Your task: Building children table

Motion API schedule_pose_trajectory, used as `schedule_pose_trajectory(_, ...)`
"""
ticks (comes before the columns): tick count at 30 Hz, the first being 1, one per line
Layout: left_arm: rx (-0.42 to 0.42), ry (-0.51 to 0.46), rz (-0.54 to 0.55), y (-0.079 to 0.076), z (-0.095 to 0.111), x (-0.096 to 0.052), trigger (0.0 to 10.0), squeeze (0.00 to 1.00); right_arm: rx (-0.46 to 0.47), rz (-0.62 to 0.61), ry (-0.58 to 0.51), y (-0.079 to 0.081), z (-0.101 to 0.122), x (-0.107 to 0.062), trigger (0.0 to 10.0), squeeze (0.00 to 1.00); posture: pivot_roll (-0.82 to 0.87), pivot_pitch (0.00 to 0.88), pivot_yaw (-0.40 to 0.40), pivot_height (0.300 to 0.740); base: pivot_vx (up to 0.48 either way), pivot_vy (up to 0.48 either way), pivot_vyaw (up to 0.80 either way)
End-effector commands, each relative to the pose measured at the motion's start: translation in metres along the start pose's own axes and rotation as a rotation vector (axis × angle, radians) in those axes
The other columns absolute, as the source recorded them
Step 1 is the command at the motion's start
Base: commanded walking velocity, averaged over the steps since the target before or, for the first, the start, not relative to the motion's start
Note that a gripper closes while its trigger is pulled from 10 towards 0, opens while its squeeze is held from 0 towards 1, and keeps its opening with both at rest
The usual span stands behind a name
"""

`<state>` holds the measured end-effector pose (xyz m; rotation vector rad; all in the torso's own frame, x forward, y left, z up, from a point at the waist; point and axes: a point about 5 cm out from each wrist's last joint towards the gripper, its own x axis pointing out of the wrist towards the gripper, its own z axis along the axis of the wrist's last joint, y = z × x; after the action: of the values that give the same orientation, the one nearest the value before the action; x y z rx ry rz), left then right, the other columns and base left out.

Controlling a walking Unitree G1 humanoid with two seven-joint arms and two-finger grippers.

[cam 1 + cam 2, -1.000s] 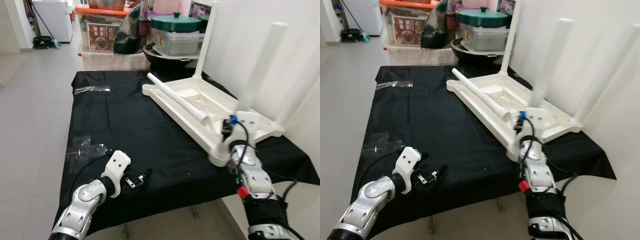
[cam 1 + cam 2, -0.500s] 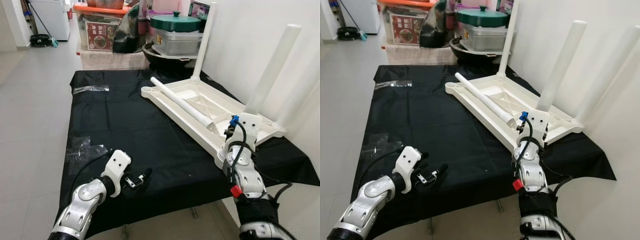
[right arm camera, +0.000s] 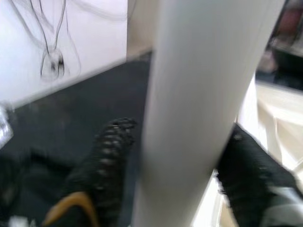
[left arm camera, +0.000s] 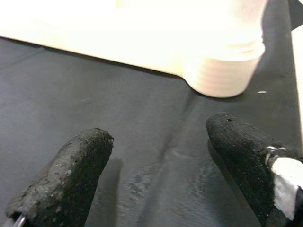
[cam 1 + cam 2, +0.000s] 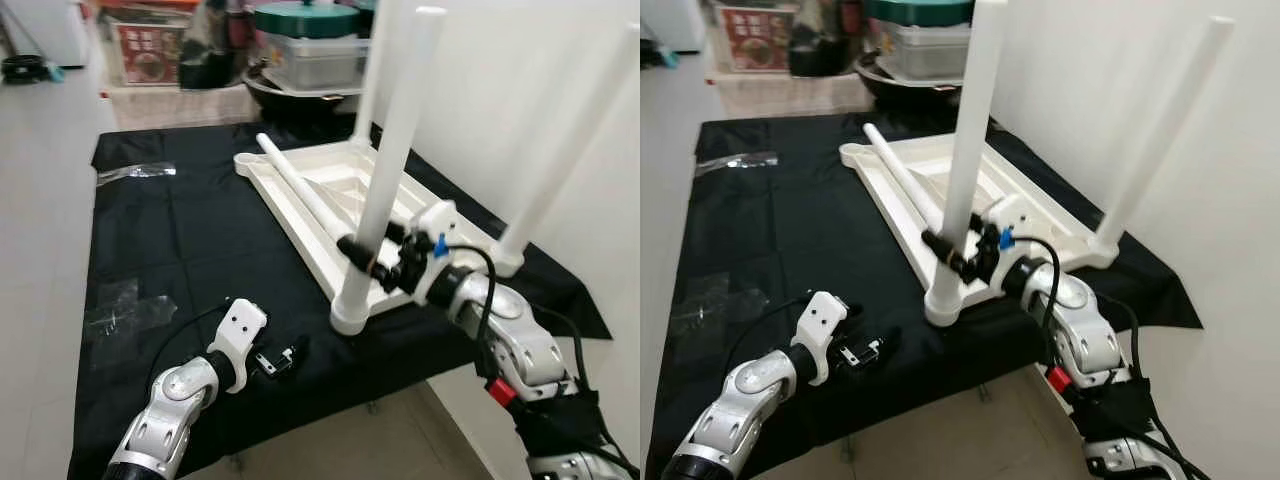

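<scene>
The right hand (image 5: 372, 262) had swung across and clamped the leg (image 5: 388, 165) standing in the tabletop (image 5: 300, 190) corner on the worktop (image 5: 180, 230), left hand (image 4: 156, 165) spread; a skewed push could jam it.

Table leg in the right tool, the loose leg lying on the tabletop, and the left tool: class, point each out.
Table leg (image 5: 392, 150), left eye view, mid-shaft.
Loose leg (image 5: 300, 188), left eye view, mid-length.
Left tool (image 4: 156, 165), left wrist view, between its fingertips.
</scene>
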<state>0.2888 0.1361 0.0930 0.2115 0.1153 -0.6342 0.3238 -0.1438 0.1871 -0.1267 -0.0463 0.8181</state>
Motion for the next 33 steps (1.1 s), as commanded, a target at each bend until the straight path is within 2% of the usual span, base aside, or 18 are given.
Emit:
schedule_pose_trajectory(1, -0.002, 0.024, -0.008, -0.003, -0.005, -0.001, 10.0, 0.0, -0.008, -0.078, 0.075, -0.008, -0.016, 0.006, 0.0, 0.0, 0.03, 0.0, -0.12, 0.74, 0.0, 0.0, 0.0)
schedule_pose_trajectory(6, -0.001, 0.026, -0.007, -0.002, -0.005, -0.002, 10.0, 0.0, 0.013, -0.189, 0.112, -0.02, -0.023, 0.008, 0.0, 0.0, 0.04, 0.0, -0.118, 0.74, 0.0, 0.0, 0.0)
schedule_pose_trajectory(7, 0.0, 0.027, -0.006, -0.002, -0.005, -0.002, 10.0, 0.0, 0.037, -0.282, 0.141, -0.027, -0.029, 0.009, 0.0, 0.0, 0.04, 0.0, -0.116, 0.74, 0.0, 0.0, 0.0)
schedule_pose_trajectory(8, 0.0, 0.027, -0.006, -0.002, -0.005, -0.002, 10.0, 0.0, 0.037, -0.282, 0.141, -0.027, -0.029, 0.009, 0.0, 0.0, 0.04, 0.0, -0.116, 0.74, 0.0, 0.0, 0.0)
schedule_pose_trajectory(10, 0.002, 0.029, -0.006, -0.001, -0.005, -0.002, 10.0, 0.0, 0.087, -0.485, 0.193, -0.041, -0.041, 0.002, 0.0, 0.0, 0.03, 0.0, -0.114, 0.74, 0.0, 0.0, 0.0)
schedule_pose_trajectory(11, 0.002, 0.029, -0.006, -0.001, -0.005, -0.002, 10.0, 0.0, 0.087, -0.485, 0.193, -0.041, -0.041, 0.002, 0.0, 0.0, 0.03, 0.0, -0.114, 0.74, 0.0, 0.0, 0.0)
schedule_pose_trajectory(13, 0.002, 0.028, -0.007, -0.001, -0.005, -0.002, 10.0, 0.0, 0.109, -0.568, 0.212, -0.045, -0.045, -0.005, 0.0, 0.0, 0.03, 0.0, -0.113, 0.74, 0.0, 0.0, 0.0)
schedule_pose_trajectory(14, 0.002, 0.028, -0.008, -0.001, -0.005, -0.002, 10.0, 0.0, 0.132, -0.7, 0.239, -0.053, -0.051, -0.015, 0.0, 0.0, 0.03, 0.0, -0.111, 0.74, 0.0, 0.0, 0.0)
schedule_pose_trajectory(15, 0.002, 0.028, -0.009, -0.001, -0.005, -0.001, 10.0, 0.0, 0.146, -0.898, 0.269, -0.065, -0.058, -0.031, 0.0, 0.0, 0.03, 0.0, -0.112, 0.74, 0.0, 0.0, 0.0)
schedule_pose_trajectory(16, 0.002, 0.028, -0.009, -0.001, -0.005, -0.001, 10.0, 0.0, 0.146, -0.898, 0.269, -0.065, -0.058, -0.031, 0.0, 0.0, 0.03, 0.0, -0.112, 0.74, 0.0, 0.0, 0.0)
schedule_pose_trajectory(17, 0.002, 0.027, -0.011, -0.002, -0.005, -0.001, 10.0, 0.0, 0.169, -1.094, 0.302, -0.074, -0.066, -0.05, 0.0, 0.0, 0.03, 0.0, -0.112, 0.74, 0.0, 0.0, 0.0)
schedule_pose_trajectory(18, 0.002, 0.027, -0.011, -0.002, -0.005, -0.001, 10.0, 0.0, 0.169, -1.094, 0.302, -0.074, -0.066, -0.05, 0.0, 0.0, 0.03, 0.0, -0.112, 0.74, 0.0, 0.0, 0.0)
schedule_pose_trajectory(20, 0.001, 0.027, -0.011, -0.002, -0.005, 0.0, 10.0, 0.0, 0.199, -1.331, 0.352, -0.078, -0.078, -0.074, 0.0, 0.0, 0.03, 0.0, -0.113, 0.74, 0.0, 0.0, 0.0)
schedule_pose_trajectory(26, 0.0, 0.027, -0.012, -0.002, -0.005, 0.001, 10.0, 0.0, 0.157, -1.455, 0.343, -0.076, -0.078, -0.084, 0.0, 0.0, 0.02, 0.0, -0.111, 0.74, 0.0, 0.0, 0.0)
schedule_pose_trajectory(28, 0.0, 0.027, -0.012, -0.002, -0.005, 0.001, 10.0, 0.0, 0.157, -1.455, 0.343, -0.076, -0.078, -0.084, 0.0, 0.0, 0.02, 0.0, -0.111, 0.74, 0.0, 0.0, 0.0)
schedule_pose_trajectory(31, 0.001, 0.024, -0.013, -0.003, -0.004, 0.003, 10.0, 0.0, 0.164, -1.416, 0.316, -0.084, -0.068, -0.073, 0.0, 0.0, 0.02, 0.0, -0.113, 0.74, 0.0, 0.0, 0.0)
schedule_pose_trajectory(32, 0.001, 0.022, -0.013, -0.003, -0.004, 0.003, 10.0, 0.0, 0.162, -1.372, 0.307, -0.085, -0.064, -0.065, 10.0, 0.0, 0.02, 0.0, -0.113, 0.74, 0.0, 0.0, 0.0)
schedule_pose_trajectory(33, -0.001, 0.022, -0.012, -0.003, -0.004, 0.003, 10.0, 0.0, 0.164, -1.311, 0.272, -0.086, -0.058, -0.057, 10.0, 0.0, 0.02, 0.0, -0.117, 0.74, 0.0, 0.0, 0.0)
